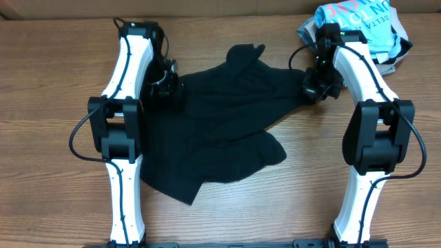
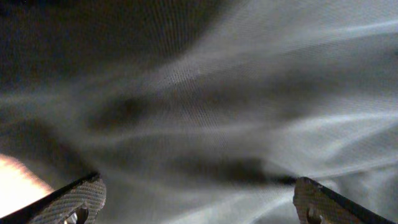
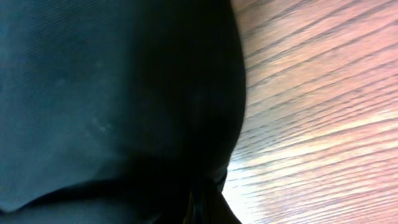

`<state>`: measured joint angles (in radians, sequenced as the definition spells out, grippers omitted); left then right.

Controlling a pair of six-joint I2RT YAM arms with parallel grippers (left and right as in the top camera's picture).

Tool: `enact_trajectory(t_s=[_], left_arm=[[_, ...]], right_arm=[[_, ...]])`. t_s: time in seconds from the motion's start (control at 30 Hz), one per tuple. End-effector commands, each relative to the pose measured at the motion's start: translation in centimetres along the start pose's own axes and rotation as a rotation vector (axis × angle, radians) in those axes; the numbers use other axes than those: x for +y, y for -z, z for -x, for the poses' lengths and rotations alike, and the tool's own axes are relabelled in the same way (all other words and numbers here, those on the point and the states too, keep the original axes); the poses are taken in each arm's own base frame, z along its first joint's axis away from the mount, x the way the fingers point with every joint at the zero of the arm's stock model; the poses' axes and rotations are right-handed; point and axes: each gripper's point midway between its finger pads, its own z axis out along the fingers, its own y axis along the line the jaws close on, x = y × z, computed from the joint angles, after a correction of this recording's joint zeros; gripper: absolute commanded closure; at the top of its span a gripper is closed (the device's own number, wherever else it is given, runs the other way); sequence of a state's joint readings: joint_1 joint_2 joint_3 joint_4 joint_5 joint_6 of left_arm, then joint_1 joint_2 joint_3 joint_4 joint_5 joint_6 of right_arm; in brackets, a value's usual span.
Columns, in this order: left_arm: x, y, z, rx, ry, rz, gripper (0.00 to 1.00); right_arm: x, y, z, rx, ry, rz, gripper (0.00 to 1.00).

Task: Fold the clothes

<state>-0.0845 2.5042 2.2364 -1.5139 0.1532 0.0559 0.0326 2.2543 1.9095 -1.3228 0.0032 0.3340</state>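
Symmetry helps: right tool (image 1: 312,88) pinches the plain black fabric garment (image 1: 220,131); the wide-open left tool (image 1: 165,86) should clamp its left edge.

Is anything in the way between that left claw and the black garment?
Nothing visible. The left gripper hangs open right over the black garment, and only its fabric shows between the open jaws.

A black garment (image 2: 205,93) fills nearly the whole view, its weave creased into soft pale ridges. The left pincer (image 2: 202,202) stands spread wide, one fingertip (image 2: 71,199) in each lower corner. A bright sliver of counter (image 2: 15,183) shows at lower left.
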Motion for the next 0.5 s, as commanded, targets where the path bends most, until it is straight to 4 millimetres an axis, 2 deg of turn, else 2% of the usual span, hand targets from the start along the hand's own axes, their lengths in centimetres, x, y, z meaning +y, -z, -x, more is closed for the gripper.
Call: enact_trajectory(t_s=[0.0, 0.13, 0.23, 0.33, 0.47], left_arm=[[0.2, -1.9, -1.0, 0.049, -0.015, 0.0, 0.0], [0.3, -3.5, -1.4, 0.069, -0.013, 0.0, 0.0], [0.4, -4.2, -1.0, 0.054, -0.019, 0.005, 0.0], [1.1, -4.9, 0.6, -0.011, -0.028, 0.038, 0.0], [3.4, -5.2, 3.5, -0.128, -0.033, 0.159, 0.0]], right_arm=[[1.1, 2.5, 0.3, -0.057, 0.033, 0.047, 0.91], [1.5, 2.5, 0.5, -0.063, 0.035, 0.065, 0.85], [1.6, 2.5, 0.5, -0.061, 0.035, 0.072, 0.74], [1.7, 2.6, 0.7, -0.07, 0.035, 0.075, 0.58], [2.2, 2.7, 1.4, -0.096, 0.037, 0.095, 0.44]])
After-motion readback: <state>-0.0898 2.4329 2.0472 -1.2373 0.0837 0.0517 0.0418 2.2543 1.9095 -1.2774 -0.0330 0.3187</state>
